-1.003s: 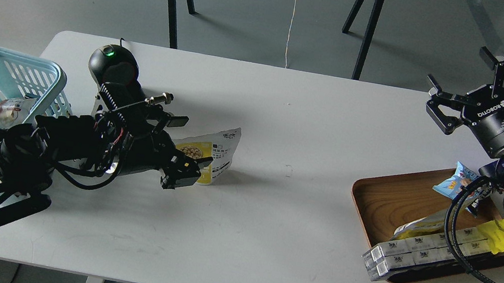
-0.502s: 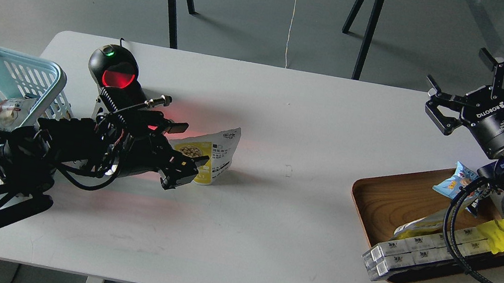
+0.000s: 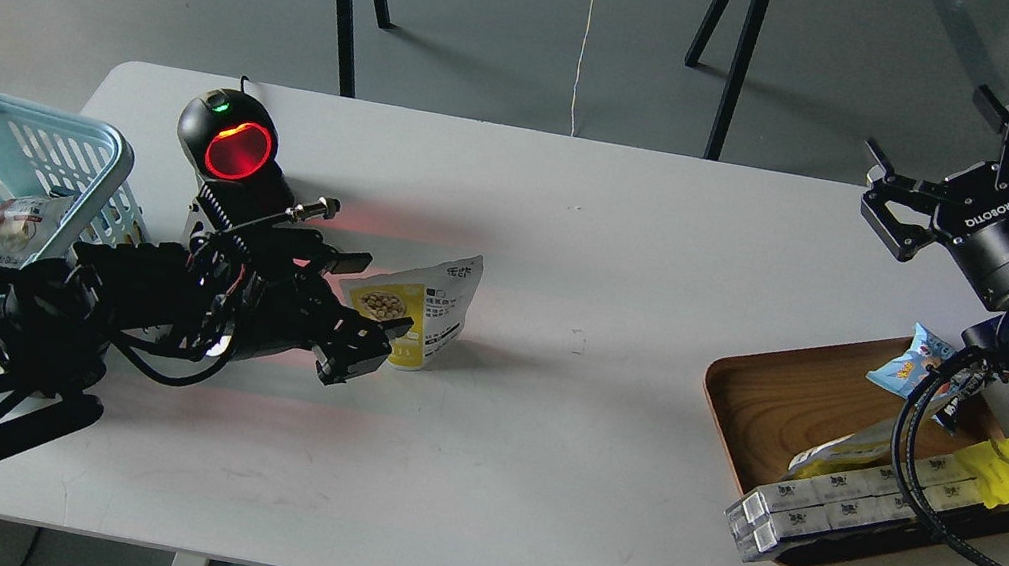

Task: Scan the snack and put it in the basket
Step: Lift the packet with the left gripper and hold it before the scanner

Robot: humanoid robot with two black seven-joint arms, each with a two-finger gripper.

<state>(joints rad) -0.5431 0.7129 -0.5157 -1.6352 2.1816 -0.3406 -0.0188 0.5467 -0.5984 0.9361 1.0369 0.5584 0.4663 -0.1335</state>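
Beside glowing scanner [image 3: 236,150], left gripper [image 3: 367,334] reaches low, closing on snack [image 3: 419,308]; right gripper [image 3: 974,165] raised, fingers spread.

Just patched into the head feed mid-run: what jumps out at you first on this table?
The scanner at rear left, its window glowing red, casting a red sheen on the table. In front of it the left tool closes on the snack, upright. At far right the right tool hangs open above the wooden tray of packets; the basket waits at the left edge.
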